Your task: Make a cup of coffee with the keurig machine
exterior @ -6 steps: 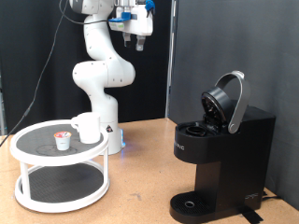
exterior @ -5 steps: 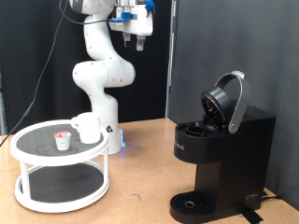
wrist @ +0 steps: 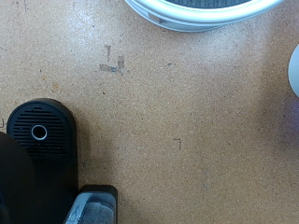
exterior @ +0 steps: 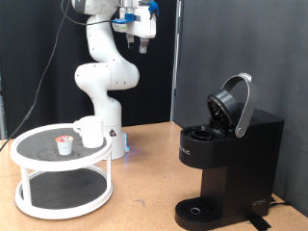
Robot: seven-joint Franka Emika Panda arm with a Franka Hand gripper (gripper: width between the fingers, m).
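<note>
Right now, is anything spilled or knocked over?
No, nothing stands out. The cup stands upright on the white stand, the keurig machine has its lid up, and the gripper hangs high above, holding nothing.

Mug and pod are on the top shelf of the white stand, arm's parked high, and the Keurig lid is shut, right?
Not quite: the keurig machine has its lid raised, as the exterior view shows. The rest holds: the cup and the pod sit on the top shelf of the white stand, and the gripper is high above, holding nothing.
</note>
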